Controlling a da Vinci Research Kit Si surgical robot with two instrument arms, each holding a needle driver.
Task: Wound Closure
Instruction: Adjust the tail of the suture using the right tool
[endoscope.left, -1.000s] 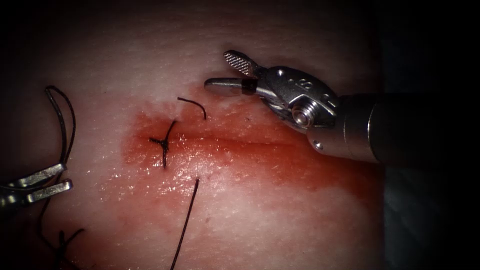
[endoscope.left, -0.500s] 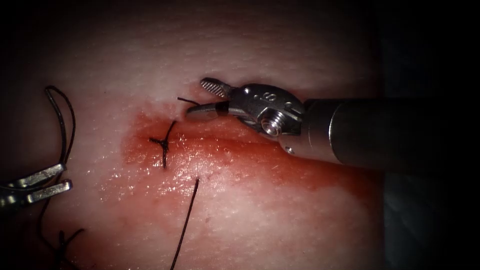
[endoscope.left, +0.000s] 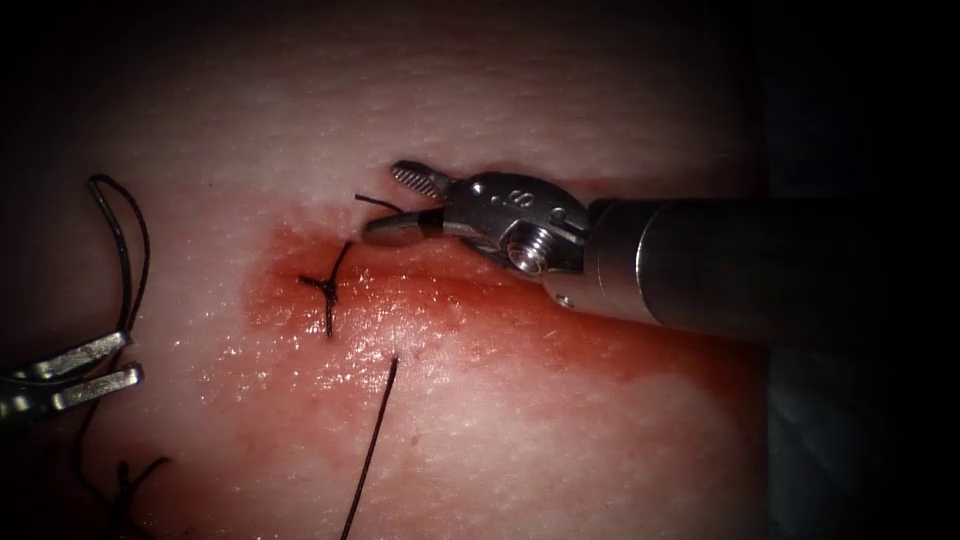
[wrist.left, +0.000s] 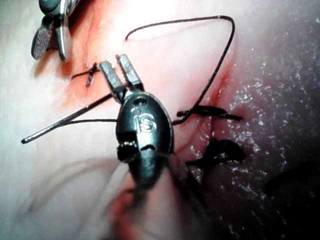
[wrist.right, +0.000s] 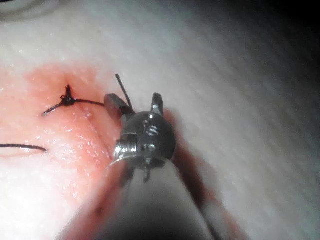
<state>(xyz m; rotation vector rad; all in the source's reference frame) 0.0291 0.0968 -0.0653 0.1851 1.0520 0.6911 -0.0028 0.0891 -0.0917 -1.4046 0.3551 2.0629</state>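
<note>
The tissue (endoscope.left: 520, 100) has a cut (endoscope.left: 480, 288) running across, wet with red fluid. One knotted stitch (endoscope.left: 325, 288) (wrist.right: 66, 97) crosses its left end. A short dark curved strand (endoscope.left: 375, 201) (wrist.right: 122, 87) rises from the tissue just beyond the cut; I cannot tell whether it is needle or thread. My right tool (endoscope.left: 383, 203) (wrist.right: 134, 99) is open, one jaw on each side of that strand, holding nothing. At the far left my left tool (endoscope.left: 134, 355) (wrist.left: 114, 62) stands slightly open beside a thread loop (endoscope.left: 130, 230) (wrist.left: 200, 20).
A straight dark thread (endoscope.left: 370, 450) (wrist.left: 65, 120) enters the tissue on the near side of the cut. More knotted thread (endoscope.left: 125, 475) (wrist.left: 210, 112) lies on the tissue near my left tool. The right tool's thick shaft (endoscope.left: 700, 265) lies over the cut's right part.
My right tool has come down and left from above the cut to the curved strand, its jaws still about as wide open around it. The left tool and the threads have stayed put.
</note>
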